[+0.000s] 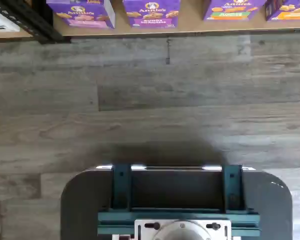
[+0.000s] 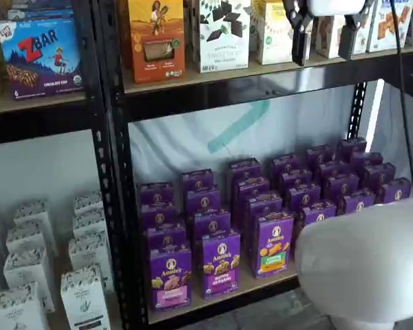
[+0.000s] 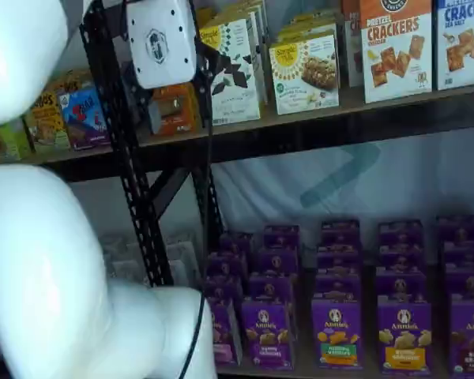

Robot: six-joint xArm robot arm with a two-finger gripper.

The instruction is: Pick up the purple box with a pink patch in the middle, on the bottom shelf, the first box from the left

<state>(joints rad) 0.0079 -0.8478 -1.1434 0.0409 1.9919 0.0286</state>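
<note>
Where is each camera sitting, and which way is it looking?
Wrist view: on the arm, looking down at the floor and the bottom shelf; its dark mount and the two open gripper fingers show.
A shelf view: in front, showing the open gripper up high.
A shelf view: in front, white arm close.
Shared: the purple box.

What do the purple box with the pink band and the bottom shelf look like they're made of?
The purple box: printed paperboard carton by the look, slightly glossy, with crisp folded edges. The bottom shelf: a light wood or wood-look board with a matte face, carried in a black frame that looks like painted metal with perforated uprights.
</note>
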